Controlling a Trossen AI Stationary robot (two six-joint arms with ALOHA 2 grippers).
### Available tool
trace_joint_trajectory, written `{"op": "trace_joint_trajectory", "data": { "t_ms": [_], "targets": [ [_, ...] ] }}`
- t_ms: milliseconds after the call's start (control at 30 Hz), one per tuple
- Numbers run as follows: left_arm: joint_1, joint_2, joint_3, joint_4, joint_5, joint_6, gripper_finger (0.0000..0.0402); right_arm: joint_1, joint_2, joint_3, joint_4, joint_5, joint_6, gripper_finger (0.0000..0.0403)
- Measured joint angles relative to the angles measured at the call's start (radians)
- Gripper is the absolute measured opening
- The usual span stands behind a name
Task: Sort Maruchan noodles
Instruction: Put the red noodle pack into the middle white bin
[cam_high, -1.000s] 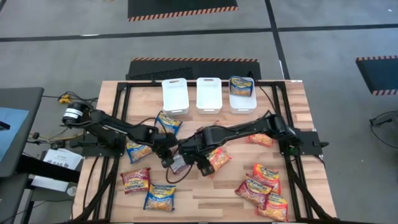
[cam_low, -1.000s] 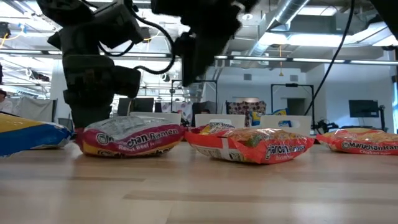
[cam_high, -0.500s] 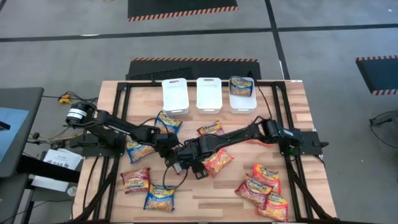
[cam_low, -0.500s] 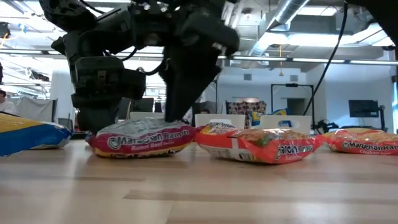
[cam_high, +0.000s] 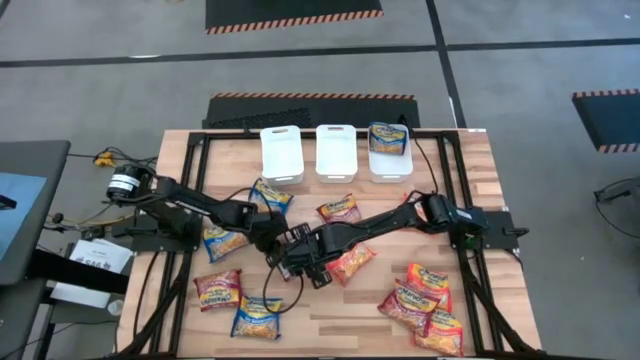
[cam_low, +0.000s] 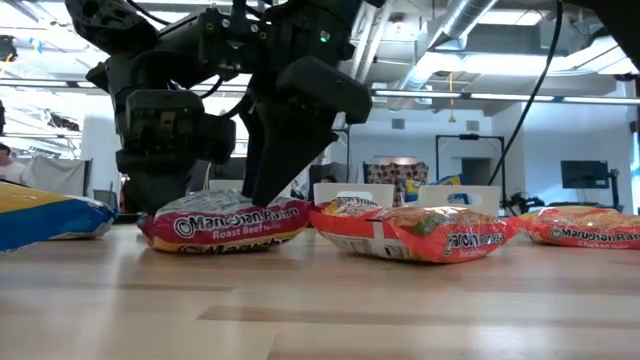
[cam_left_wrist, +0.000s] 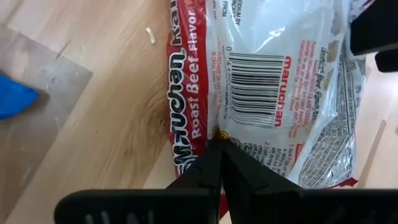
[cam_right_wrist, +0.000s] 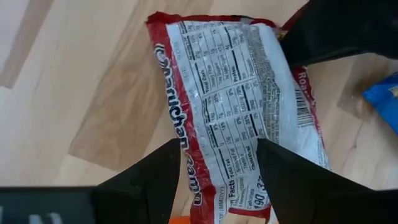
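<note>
A maroon Roast Beef Maruchan packet (cam_low: 225, 222) lies flat on the table's middle, printed back up (cam_left_wrist: 273, 81) (cam_right_wrist: 230, 93). My left gripper (cam_high: 268, 243) (cam_left_wrist: 217, 135) is shut, with its tips down on the packet's back. My right gripper (cam_high: 298, 262) (cam_right_wrist: 217, 171) is open and low over the same packet. One finger stands at one of the packet's long edges, the other over its back, near one end. In the low view both grippers (cam_low: 262, 190) rise just behind the packet. From above, the arms hide most of it. My left gripper touches the packet's back beside the barcode, near the red long edge (cam_left_wrist: 208, 124). Its shut fingertips come down slanting from above. The packet lies flat on the table. Whether the tips pinch a crease of the film, I cannot tell. My right gripper spans only part of the packet's width, and whether its fingers (cam_right_wrist: 155, 180) touch the packet I cannot tell.
An orange packet (cam_high: 350, 262) lies right beside the maroon one. Blue packets (cam_high: 222, 240) (cam_high: 270, 195), an orange one (cam_high: 340, 208), a maroon one (cam_high: 217, 288) and a cluster (cam_high: 420, 300) lie around. Three white bins (cam_high: 282, 152) (cam_high: 336, 150) (cam_high: 389, 160) line the far edge, and the rightmost holds a blue packet.
My right gripper has moved toward the table's left and come down, from above the orange packet to low over the maroon packet. The maroon packet has slid a little toward the orange one.
</note>
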Motion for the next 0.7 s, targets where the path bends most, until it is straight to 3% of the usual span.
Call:
{"op": "trace_joint_trajectory", "data": {
  "t_ms": [533, 700],
  "targets": [
    [0.056, -0.001, 0.000, -0.043, 0.084, 0.120, 0.0000, -0.009, 0.072, 0.008, 0.074, 0.102, -0.071, 0.0239],
    [0.070, -0.002, 0.002, -0.078, 0.076, 0.146, 0.0000, -0.012, 0.092, 0.008, 0.079, 0.096, -0.055, 0.0197]
  ]
}}
